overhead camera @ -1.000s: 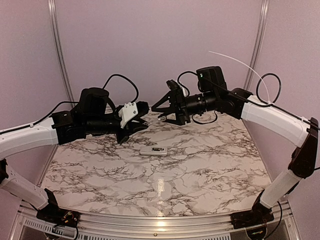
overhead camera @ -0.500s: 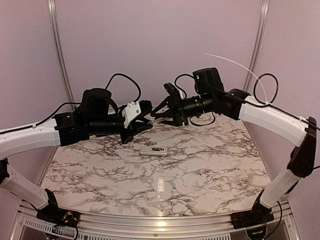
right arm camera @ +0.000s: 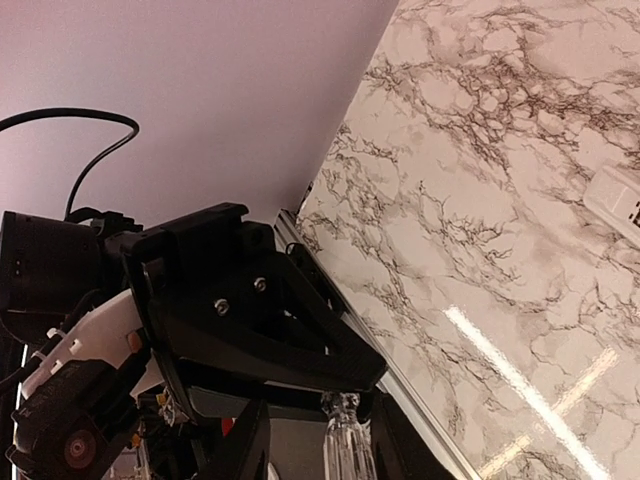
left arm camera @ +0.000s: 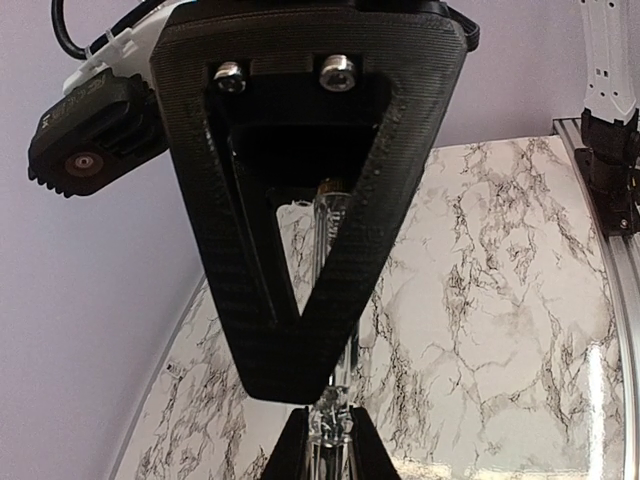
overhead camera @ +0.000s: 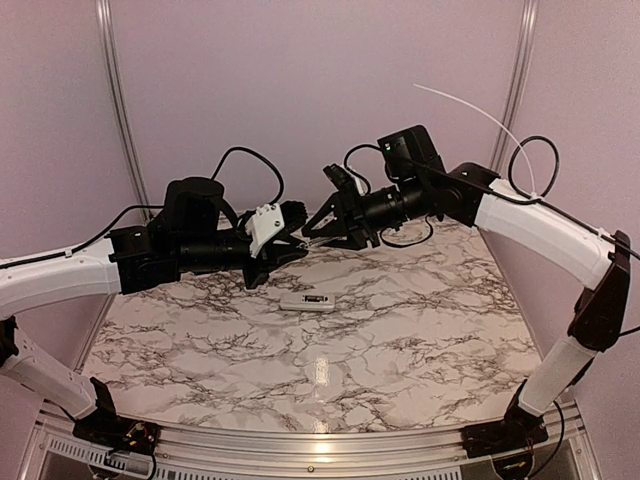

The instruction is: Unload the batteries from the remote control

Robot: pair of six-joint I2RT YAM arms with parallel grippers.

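The white remote control (overhead camera: 307, 300) lies flat on the marble table (overhead camera: 420, 340), with a small dark patch on its upper face. Its corner also shows in the right wrist view (right arm camera: 618, 200). No batteries are in view. Both grippers meet in mid-air above the table's back, well above the remote. A slim clear rod (left arm camera: 334, 425) spans between them. My left gripper (overhead camera: 297, 233) is shut on the rod's end (left arm camera: 335, 445). My right gripper (overhead camera: 314, 228) has the rod (right arm camera: 345, 440) between its fingers, which stand wider apart than the rod.
The pale purple back wall (overhead camera: 320, 80) is close behind the grippers. An aluminium frame rail (right arm camera: 440, 420) runs along the table's edge. Black cables (overhead camera: 250, 160) loop above both wrists.
Both grippers have barely moved, the left one slightly rightward, and their tips meet. The remote has not moved.
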